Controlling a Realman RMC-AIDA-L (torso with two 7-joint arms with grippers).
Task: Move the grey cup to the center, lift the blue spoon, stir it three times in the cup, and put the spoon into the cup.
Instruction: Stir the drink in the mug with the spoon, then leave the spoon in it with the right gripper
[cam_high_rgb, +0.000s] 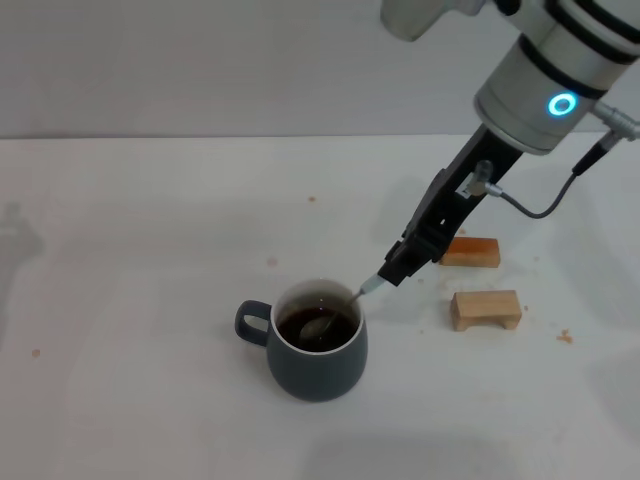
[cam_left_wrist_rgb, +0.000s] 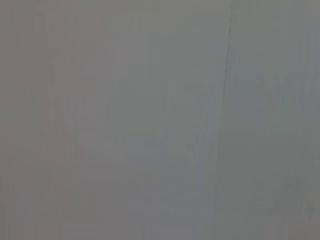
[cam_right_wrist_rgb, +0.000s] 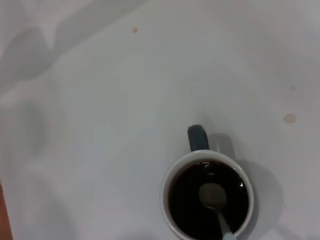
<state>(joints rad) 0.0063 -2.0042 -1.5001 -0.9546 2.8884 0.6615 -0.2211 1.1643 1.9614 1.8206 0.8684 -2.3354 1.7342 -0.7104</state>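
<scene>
I see right gripper (cam_high_rgb: 395, 272) clamped on blue spoon (cam_high_rgb: 340, 305) | spoon bowl dips in grey cup (cam_high_rgb: 316, 355) | two wooden blocks (cam_high_rgb: 485, 308) beside cup | left gripper unseen.

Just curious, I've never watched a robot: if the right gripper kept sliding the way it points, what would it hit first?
Most likely the grey cup: the right gripper slants down along the blue spoon toward the cup's near rim.
</scene>
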